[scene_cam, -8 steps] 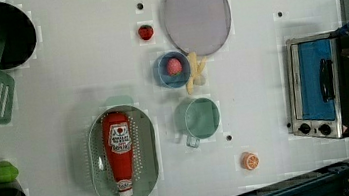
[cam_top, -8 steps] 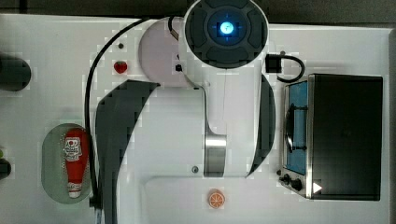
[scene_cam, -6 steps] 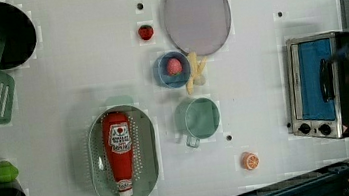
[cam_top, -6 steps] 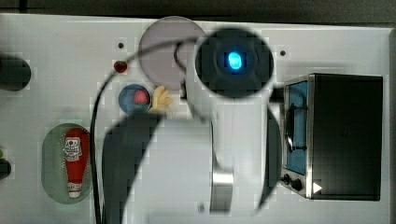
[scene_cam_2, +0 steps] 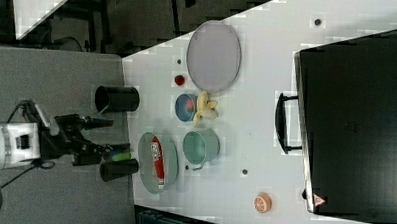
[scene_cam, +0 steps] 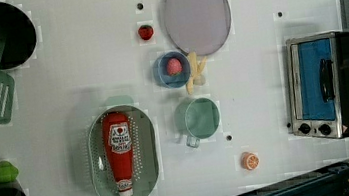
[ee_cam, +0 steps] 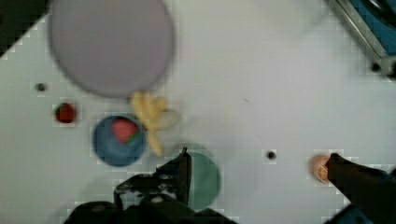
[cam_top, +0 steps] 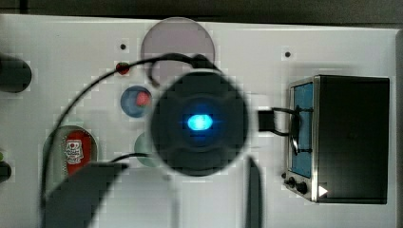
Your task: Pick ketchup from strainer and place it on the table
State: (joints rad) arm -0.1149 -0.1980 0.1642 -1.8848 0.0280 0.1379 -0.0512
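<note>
Ketchup (scene_cam: 119, 152) lies flat in the strainer (scene_cam: 148, 154), cap toward the left view's bottom, label up; untouched. The strainer sits on the white desk (scene_cam: 82, 64), at the left view's lower left of centre. In the wrist view the hand (ee_cam: 257, 165) hangs above the desk with fingers (ee_cam: 183, 170) spread wide apart, nothing between them, over the teal cup (ee_cam: 205, 179) and near the orange slice (ee_cam: 320, 168). In the right view the hand (scene_cam_2: 103, 136) shows off the desk edge at the right view's left, high up. Teal cup (scene_cam: 200, 118) is just right of the strainer in the left view, blue bowl (scene_cam: 171, 70) with a red piece above it, banana (scene_cam: 194, 70) beside the bowl, touching the grey-lilac plate (scene_cam: 196, 14). Strawberry (scene_cam: 145, 32) left of the plate. Toaster oven (scene_cam: 324, 84) at the left view's right edge.
</note>
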